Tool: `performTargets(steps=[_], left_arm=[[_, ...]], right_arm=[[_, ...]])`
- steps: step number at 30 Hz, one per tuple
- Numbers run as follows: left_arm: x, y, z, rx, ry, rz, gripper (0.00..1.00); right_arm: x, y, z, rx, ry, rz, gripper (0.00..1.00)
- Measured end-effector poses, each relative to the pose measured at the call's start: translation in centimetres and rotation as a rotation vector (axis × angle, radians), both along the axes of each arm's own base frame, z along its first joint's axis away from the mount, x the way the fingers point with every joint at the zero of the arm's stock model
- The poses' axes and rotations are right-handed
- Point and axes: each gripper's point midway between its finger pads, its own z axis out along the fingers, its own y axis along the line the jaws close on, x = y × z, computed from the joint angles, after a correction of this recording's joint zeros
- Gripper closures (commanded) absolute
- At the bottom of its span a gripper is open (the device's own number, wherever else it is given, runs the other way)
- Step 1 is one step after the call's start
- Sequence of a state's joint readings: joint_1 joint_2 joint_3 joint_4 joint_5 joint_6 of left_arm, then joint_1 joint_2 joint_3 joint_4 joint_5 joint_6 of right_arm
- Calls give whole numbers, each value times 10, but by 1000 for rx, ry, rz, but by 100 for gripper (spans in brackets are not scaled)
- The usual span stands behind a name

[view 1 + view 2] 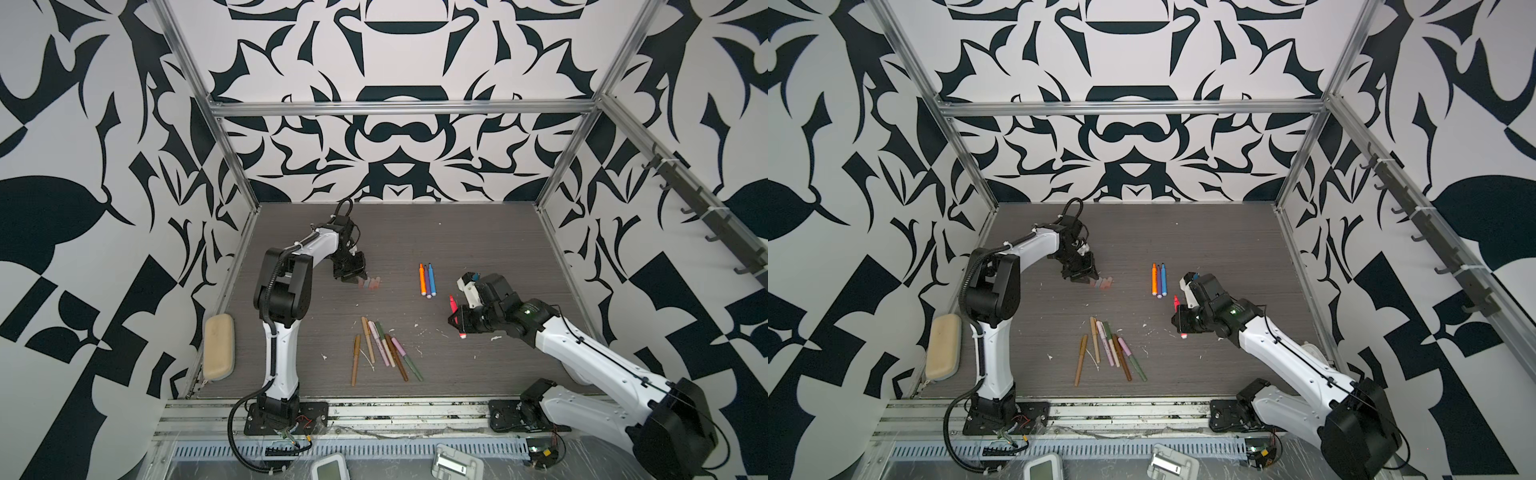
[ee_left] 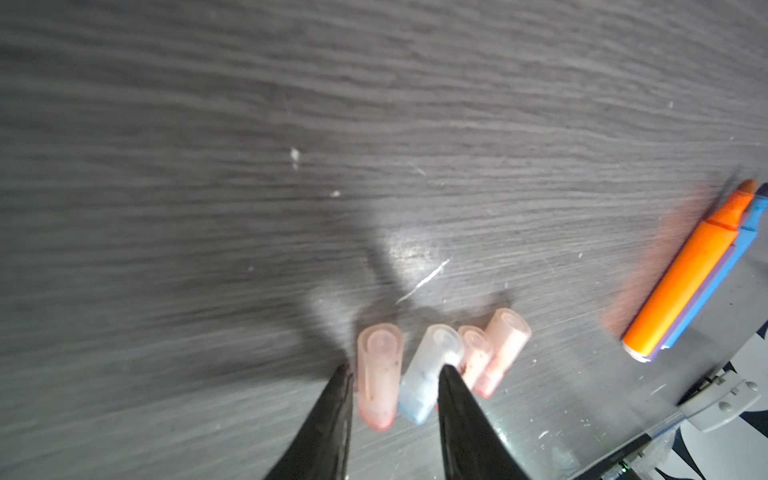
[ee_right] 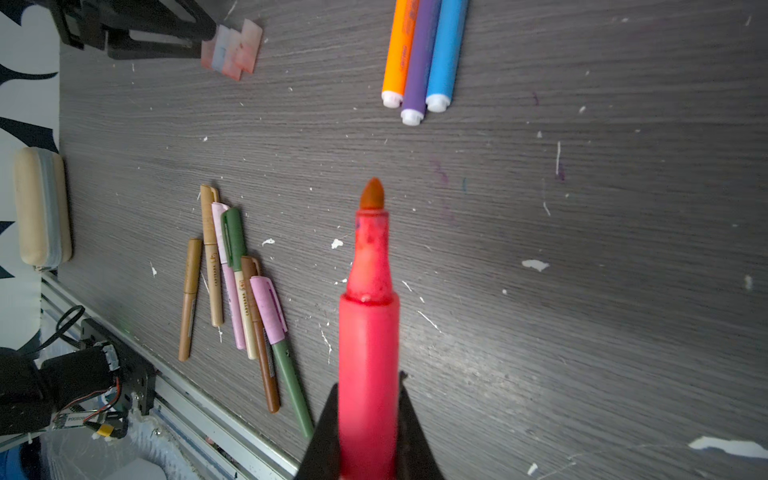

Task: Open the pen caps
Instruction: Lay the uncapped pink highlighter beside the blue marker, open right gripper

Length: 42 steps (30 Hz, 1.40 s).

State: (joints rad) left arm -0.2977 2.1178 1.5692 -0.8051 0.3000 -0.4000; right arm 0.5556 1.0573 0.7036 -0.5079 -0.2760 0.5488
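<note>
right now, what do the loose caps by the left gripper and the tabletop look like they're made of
The loose caps: likely translucent plastic, smooth, faintly glossy; an inner tube shows through their pinkish or bluish walls. The tabletop: probably grey wood-grain laminate rather than bare wood; flat streaked pattern with a soft glare patch.

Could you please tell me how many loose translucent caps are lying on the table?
4, in a row by the left pincer: first pinkish cap, bluish cap, small pinkish cap, outer pinkish cap. None seems hidden.
</note>
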Motion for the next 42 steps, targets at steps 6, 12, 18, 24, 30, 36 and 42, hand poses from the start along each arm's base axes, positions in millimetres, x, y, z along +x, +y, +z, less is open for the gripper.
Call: performTargets(steps=[6,12,18,24,30,36,42], left_arm=[[-1,-3,1,-20,4,8,62],[1,-6,1,-39,-5,13,62],[-2,-6,-2,-45,4,14,62],[-4,-5,1,-43,5,14,61],[-4,-3,36,-62,-54,16,60],[-11,-1,94,-131,-165,18,61],[-54,2,131,-213,-213,3,59]], right_arm=[[0,0,1,3,1,1,100],[-1,0,1,2,5,2,100],[-2,0,1,1,6,2,100],[11,0,10,-22,1,12,100],[55,-5,11,-32,16,4,100],[108,-14,-15,15,61,-39,100],[149,-13,-61,49,102,-55,100]])
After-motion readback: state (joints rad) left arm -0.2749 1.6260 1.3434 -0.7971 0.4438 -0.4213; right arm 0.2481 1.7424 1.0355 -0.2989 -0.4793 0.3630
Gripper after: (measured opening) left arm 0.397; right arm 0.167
